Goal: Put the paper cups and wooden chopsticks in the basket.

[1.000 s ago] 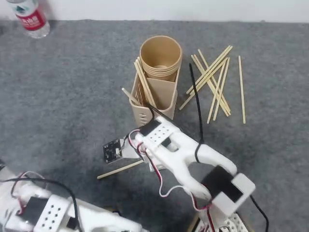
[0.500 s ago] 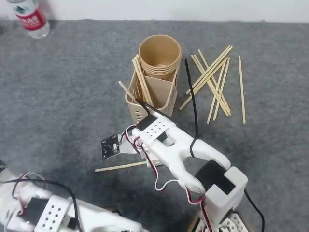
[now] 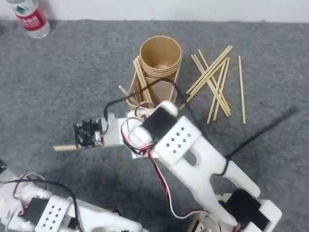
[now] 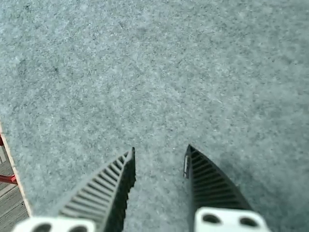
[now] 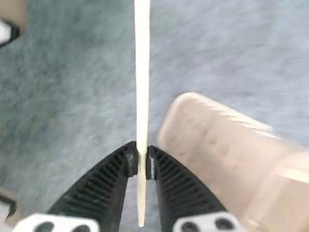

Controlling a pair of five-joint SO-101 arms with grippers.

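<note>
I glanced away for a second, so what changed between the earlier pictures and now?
The right end effector, shut on the chopstick that lay on the carpet, lifted it and swung left in the high view. The basket, paper cups and loose chopsticks stayed about where they were.

A plastic bottle (image 3: 30, 17) with a red label sits at the far left corner of the worktop, its top end cut off by the edge of the high view; I cannot tell whether it stands or lies. Under it, and spreading away from it to the right and toward the camera, is a grey felt-like mat (image 3: 63, 82) with a slightly mottled nap. Just behind the bottle a pale strip of wall (image 3: 193, 9) runs along the mat's far edge. In the left wrist view the mat ends at a straight border, with wooden planks (image 4: 9, 205) and a small red piece (image 4: 6, 179) beyond it.
</note>
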